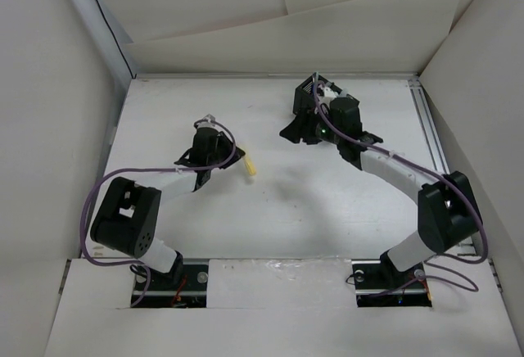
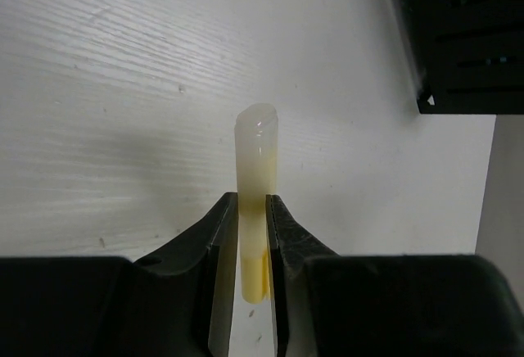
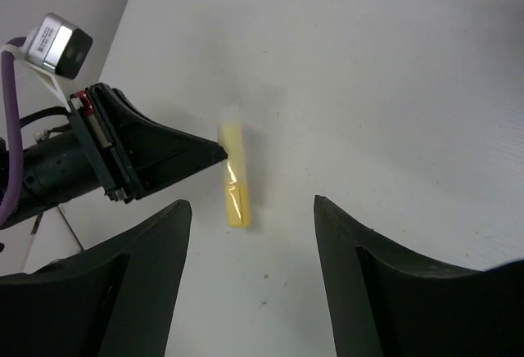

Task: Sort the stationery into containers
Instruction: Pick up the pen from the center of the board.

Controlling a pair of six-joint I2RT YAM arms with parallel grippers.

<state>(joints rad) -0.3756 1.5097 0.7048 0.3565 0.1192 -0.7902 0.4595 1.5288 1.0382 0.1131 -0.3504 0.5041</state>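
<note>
A pale yellow marker (image 2: 255, 156) sits between the fingers of my left gripper (image 2: 253, 203), which is shut on it just above the white table. In the top view the marker (image 1: 249, 165) sticks out to the right of the left gripper (image 1: 235, 159). It also shows in the right wrist view (image 3: 235, 183). My right gripper (image 3: 251, 204) is open and empty, its jaws wide apart, facing the marker. In the top view the right gripper (image 1: 296, 132) hangs in front of the black organiser (image 1: 314, 87), which is mostly hidden behind it. A corner of the organiser (image 2: 463, 38) shows at the upper right of the left wrist view. No other stationery is visible.
White board walls enclose the table (image 1: 270, 210) on the left, back and right. The left gripper's body and camera (image 3: 106, 156) show at the left of the right wrist view. Purple cables run along both arms.
</note>
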